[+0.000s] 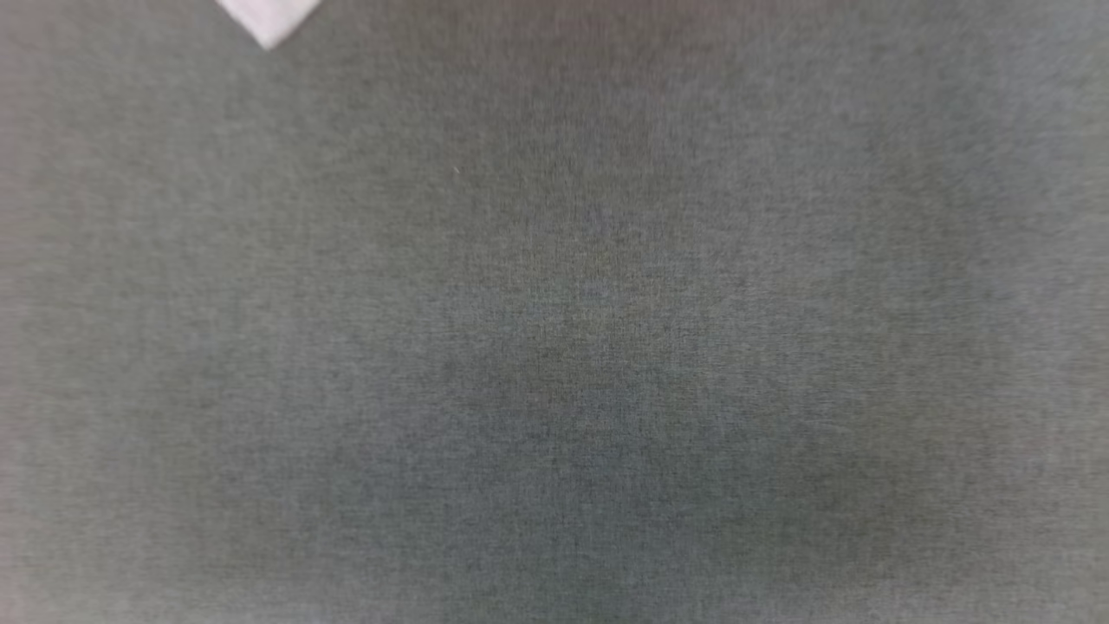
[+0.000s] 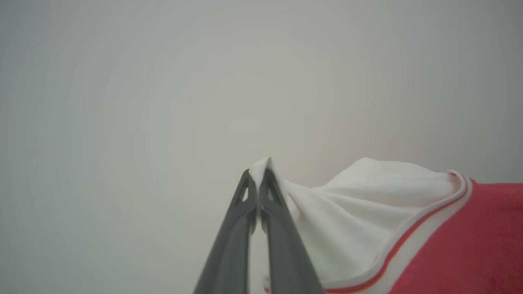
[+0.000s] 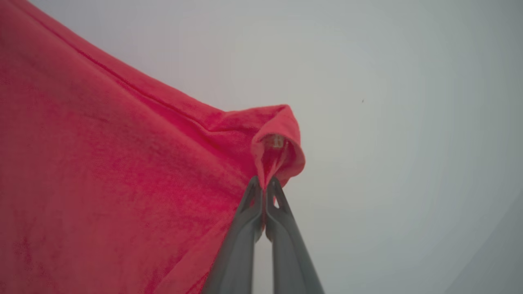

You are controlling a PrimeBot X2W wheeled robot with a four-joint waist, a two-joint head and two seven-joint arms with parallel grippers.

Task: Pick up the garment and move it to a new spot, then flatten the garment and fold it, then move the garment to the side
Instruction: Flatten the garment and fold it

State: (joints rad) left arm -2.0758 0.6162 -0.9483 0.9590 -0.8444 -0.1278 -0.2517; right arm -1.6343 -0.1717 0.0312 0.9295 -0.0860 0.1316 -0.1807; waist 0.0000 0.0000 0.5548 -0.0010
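In the left wrist view my left gripper (image 2: 257, 173) is shut on the tip of the garment's white sleeve (image 2: 355, 212). The sleeve's red-white striped trim and the red body (image 2: 474, 245) spread away to the right. In the right wrist view my right gripper (image 3: 264, 184) is shut on a bunched red corner of the garment (image 3: 122, 171), and the red cloth stretches off to the left and upward. In the head view a small white tip of cloth (image 1: 267, 19) pokes in at the top left edge over a grey surface.
A grey woven surface (image 1: 554, 347) spreads across the head view, blurred. Behind the cloth in both wrist views lies a plain pale grey background (image 2: 163, 102).
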